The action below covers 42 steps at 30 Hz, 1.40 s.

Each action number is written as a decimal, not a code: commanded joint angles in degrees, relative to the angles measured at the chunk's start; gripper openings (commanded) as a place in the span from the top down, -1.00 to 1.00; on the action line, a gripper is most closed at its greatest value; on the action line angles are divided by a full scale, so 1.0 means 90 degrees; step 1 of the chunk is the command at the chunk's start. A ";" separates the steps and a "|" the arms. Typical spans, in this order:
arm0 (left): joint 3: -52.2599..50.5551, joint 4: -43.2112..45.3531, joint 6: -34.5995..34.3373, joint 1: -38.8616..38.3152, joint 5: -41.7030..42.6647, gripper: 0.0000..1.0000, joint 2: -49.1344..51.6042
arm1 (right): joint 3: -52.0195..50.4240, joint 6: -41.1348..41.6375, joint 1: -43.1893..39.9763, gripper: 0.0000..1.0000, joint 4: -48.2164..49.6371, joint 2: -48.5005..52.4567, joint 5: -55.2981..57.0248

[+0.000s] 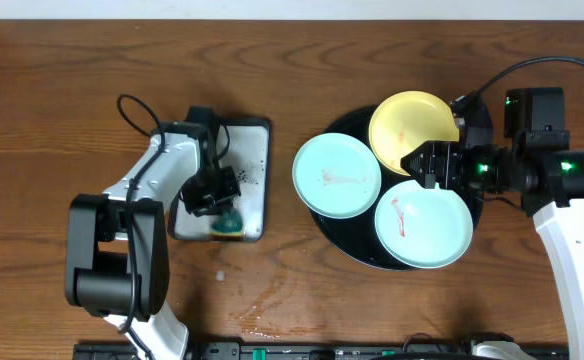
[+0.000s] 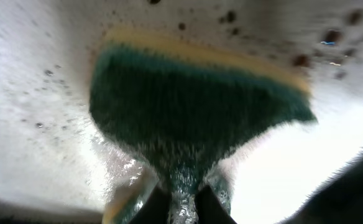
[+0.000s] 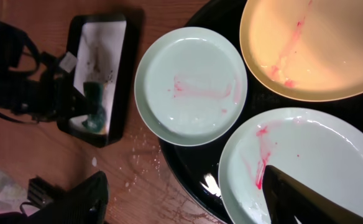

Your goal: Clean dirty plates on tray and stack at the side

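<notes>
Three plates lie on the round black tray (image 1: pixel 352 232): a pale yellow plate (image 1: pixel 412 122) at the back, a mint-green plate (image 1: pixel 337 175) at the left and a mint-green plate (image 1: pixel 424 222) at the front right. All three carry red smears, which also show in the right wrist view on the left green plate (image 3: pixel 191 84), the front green plate (image 3: pixel 312 155) and the yellow plate (image 3: pixel 306 46). My right gripper (image 1: pixel 419 163) is open and empty above the tray, between the plates. My left gripper (image 1: pixel 222 212) is shut on the green sponge (image 2: pixel 188 106), pressed on the wet silver tray (image 1: pixel 257 165).
The rectangular silver-grey metal tray (image 3: pixel 101 59) with soapy water stands left of the black tray. Water drops spot the wood tabletop (image 1: pixel 262 295) in front. Cables run behind both arms.
</notes>
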 commanded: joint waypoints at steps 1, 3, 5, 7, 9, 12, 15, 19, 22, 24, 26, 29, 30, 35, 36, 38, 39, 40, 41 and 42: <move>0.0529 -0.0129 0.0068 0.0024 -0.0058 0.78 -0.0270 | 0.0119 -0.0041 0.0066 -0.51 -0.0017 -0.0041 0.0032; 0.0537 -0.0221 0.0087 0.0024 -0.0061 0.35 -0.0457 | 0.0119 -0.0039 0.0066 -0.51 -0.0085 -0.0041 0.0335; 0.0537 -0.0379 0.0085 0.0022 -0.0058 0.14 -0.0539 | 0.0119 -0.0010 0.0066 -0.51 -0.0216 -0.0041 0.0692; 0.0486 -0.0500 0.0087 0.0000 -0.0068 0.01 -0.0529 | 0.0119 0.0134 0.0066 -0.52 -0.0342 -0.0041 0.1039; 0.0321 -0.0437 0.0085 -0.0019 -0.0107 -0.07 -0.0522 | 0.0119 0.0335 0.0063 -0.57 -0.0510 -0.0041 0.1474; -0.0063 0.0015 0.0083 -0.0058 -0.0158 -0.09 -0.0488 | 0.0119 0.0704 -0.0109 -0.75 -0.0850 -0.0049 0.1773; -0.0437 0.0544 0.0085 -0.0085 -0.0160 -0.08 -0.0425 | 0.0117 0.0600 -0.0495 -0.79 -0.1144 -0.0039 0.1746; -0.0838 0.1035 0.0083 -0.0083 -0.0155 0.51 -0.0369 | 0.0092 0.0231 -0.1008 -0.78 -0.1498 -0.0032 0.1647; -0.0816 0.1141 0.0085 -0.0083 -0.0155 0.86 -0.0386 | -0.0034 0.0022 -0.1083 -0.76 -0.1564 -0.0029 0.1642; -0.0714 0.1110 0.0085 -0.0083 -0.0158 0.85 -0.0401 | -0.0211 0.0019 -0.1076 -0.76 -0.1523 -0.0027 0.1642; -0.0561 0.0930 0.0085 -0.0083 -0.0189 0.85 -0.0432 | -0.0447 0.0024 -0.1078 -0.75 -0.1438 -0.0027 0.1639; -0.0253 0.0546 0.0092 -0.0083 -0.0413 0.85 -0.0542 | -0.0906 0.0029 -0.1078 -0.75 -0.1224 -0.0027 0.1642; -0.0141 0.0413 0.0121 -0.0083 -0.0503 0.85 -0.0597 | -0.1078 0.0029 -0.1083 -0.75 -0.1095 -0.0027 0.1644; 0.0015 0.0182 0.0155 -0.0083 -0.0580 0.28 -0.0886 | -0.1559 0.0000 -0.1115 -0.76 -0.0493 -0.0027 0.1642; 0.0012 0.0160 0.0155 -0.0083 -0.0580 0.12 -0.0889 | -0.1576 -0.0032 -0.1115 -0.77 -0.0425 -0.0027 0.1642; -0.0032 0.0226 0.0153 -0.0083 -0.0580 -0.15 -0.0855 | -0.1576 -0.0124 -0.1115 -0.80 -0.0316 -0.0027 0.1642; -0.0080 0.0340 0.0151 -0.0085 -0.0578 -0.20 -0.0838 | -0.1576 -0.0119 -0.1115 -0.82 -0.0282 -0.0027 0.1642; -0.0177 0.0534 0.0126 -0.0102 -0.0578 -0.22 -0.0809 | -0.1576 -0.0117 -0.1115 -0.82 -0.0260 -0.0027 0.1642; -0.0274 0.0714 0.0102 -0.0119 -0.0563 -0.23 -0.0787 | -0.1576 -0.0114 -0.1115 -0.82 -0.0250 -0.0027 0.1639; -0.0381 0.0906 0.0102 -0.0143 -0.0512 -0.23 -0.0758 | -0.1576 -0.0085 -0.1115 -0.82 -0.0250 -0.0027 0.1637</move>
